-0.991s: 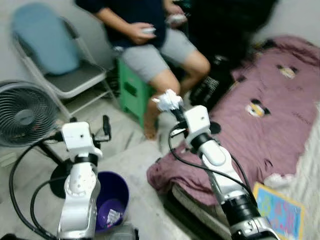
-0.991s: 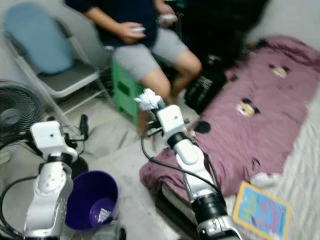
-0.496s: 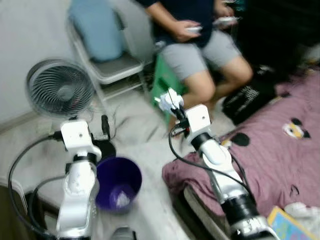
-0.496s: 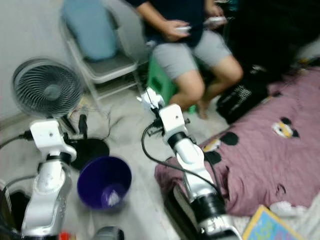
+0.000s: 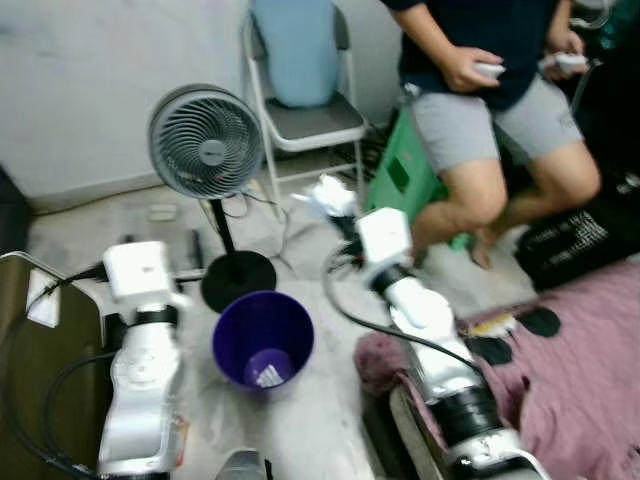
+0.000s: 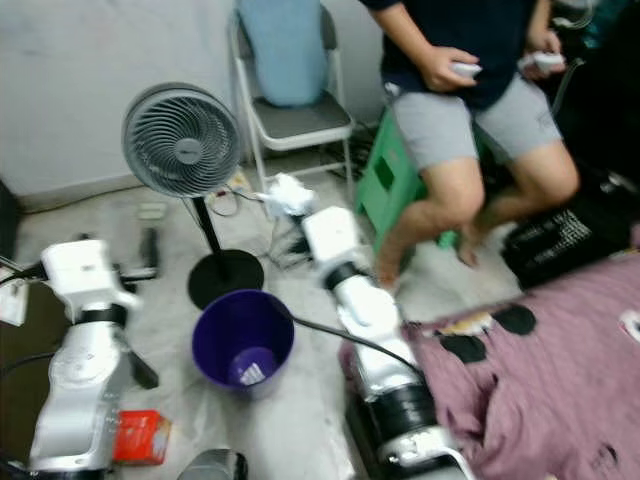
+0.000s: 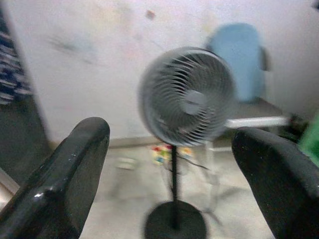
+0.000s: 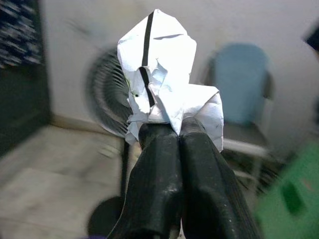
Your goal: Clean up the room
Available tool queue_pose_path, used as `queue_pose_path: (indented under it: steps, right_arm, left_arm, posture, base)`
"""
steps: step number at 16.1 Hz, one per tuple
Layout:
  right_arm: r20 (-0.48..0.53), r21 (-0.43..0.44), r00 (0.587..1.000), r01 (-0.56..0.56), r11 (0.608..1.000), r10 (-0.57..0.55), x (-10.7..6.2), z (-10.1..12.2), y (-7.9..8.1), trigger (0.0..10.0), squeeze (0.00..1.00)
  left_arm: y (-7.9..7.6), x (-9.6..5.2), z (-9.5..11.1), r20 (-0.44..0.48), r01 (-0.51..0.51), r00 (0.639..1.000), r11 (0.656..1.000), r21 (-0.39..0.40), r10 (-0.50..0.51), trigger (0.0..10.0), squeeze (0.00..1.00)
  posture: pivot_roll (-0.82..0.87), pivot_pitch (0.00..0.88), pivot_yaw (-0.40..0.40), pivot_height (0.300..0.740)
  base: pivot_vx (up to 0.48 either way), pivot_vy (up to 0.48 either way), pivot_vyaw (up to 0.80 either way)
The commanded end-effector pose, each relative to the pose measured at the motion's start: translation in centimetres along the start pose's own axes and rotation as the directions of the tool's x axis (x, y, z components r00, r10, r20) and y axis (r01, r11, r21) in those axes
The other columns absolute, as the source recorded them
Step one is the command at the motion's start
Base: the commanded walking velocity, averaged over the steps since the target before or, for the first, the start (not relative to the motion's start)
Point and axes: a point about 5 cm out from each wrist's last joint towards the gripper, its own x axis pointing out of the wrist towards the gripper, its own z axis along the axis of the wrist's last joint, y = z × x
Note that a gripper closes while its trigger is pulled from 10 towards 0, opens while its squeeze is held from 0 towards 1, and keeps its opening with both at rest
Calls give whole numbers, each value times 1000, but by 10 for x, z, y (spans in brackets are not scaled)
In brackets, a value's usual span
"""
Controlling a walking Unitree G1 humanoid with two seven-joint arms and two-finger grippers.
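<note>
Pinched tight between the right gripper [image 8: 167,130] fingers [image 8: 154,164]: a crumpled paper wad [image 8: 164,69], sticking out past their tips. Purple trash bin [image 6: 243,340] below and short of those tips, toward the left arm; standing fan [image 6: 182,140] just beyond. Risk: releasing here likely drops the wad onto the floor beside the bin, or against the fan's base. Left gripper [image 7: 172,149] fingers spread wide, holding nothing.
</note>
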Motion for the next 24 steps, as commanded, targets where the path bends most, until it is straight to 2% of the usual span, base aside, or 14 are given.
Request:
queue_pose_path:
  steps: [1, 6, 10, 17, 19, 22, 24]
  right_arm:
    - [-6, -11, 1000, 20, 1000, -20, -3, -1, -9, 10000, 0]
    - [-9, -6, 999, 38, 999, -38, -3, -1, -11, 10000, 0]
    - [-19, 34, 993, 114, 993, -113, -3, -1, -21, 10000, 0]
    - [-43, 71, 988, 153, 986, -151, -1, -3, -24, 10000, 0]
    - [-58, 87, 978, 203, 975, -199, -2, -3, -30, 10000, 0]
    - [-53, 81, 949, 313, 946, -310, -20, 5, -51, 10000, 0]
    - [-79, 73, 925, 377, 923, -372, -41, 2, -65, 10000, 0]
  left_arm:
    - [-2, -2, 1, 3, -4, 1000, 1000, 3, 4, 10000, 0]
    - [5, -3, 1, 6, -63, 998, 998, 25, 63, 10000, 0]
    - [14, -2, 3, 16, -114, 993, 993, 43, 113, 10000, 0]
    - [12, -1, 5, 25, -92, 996, 995, 36, 91, 10000, 0]
    - [15, -1, 7, 30, -112, 993, 993, 43, 111, 10000, 0]
    - [21, -4, 8, 30, -103, 994, 994, 41, 101, 10000, 0]
    - [22, -5, 6, 19, -95, 995, 995, 40, 94, 10000, 0]
  posture:
    - [-21, 5, -11, 740]
    - [-16, 2, -14, 740]
    - [-14, 0, -8, 740]
    - [-11, 1, -7, 740]
    - [-11, 2, -7, 740]
    - [-15, 17, -2, 740]
    - [-34, 21, 8, 740]
  base:
    - [0, 0, 800]
    - [0, 0, 800]
    - [0, 0, 800]
    - [0, 0, 0]
    - [0, 0, -316]
    - [0, 0, -156]
    - [0, 0, 0]
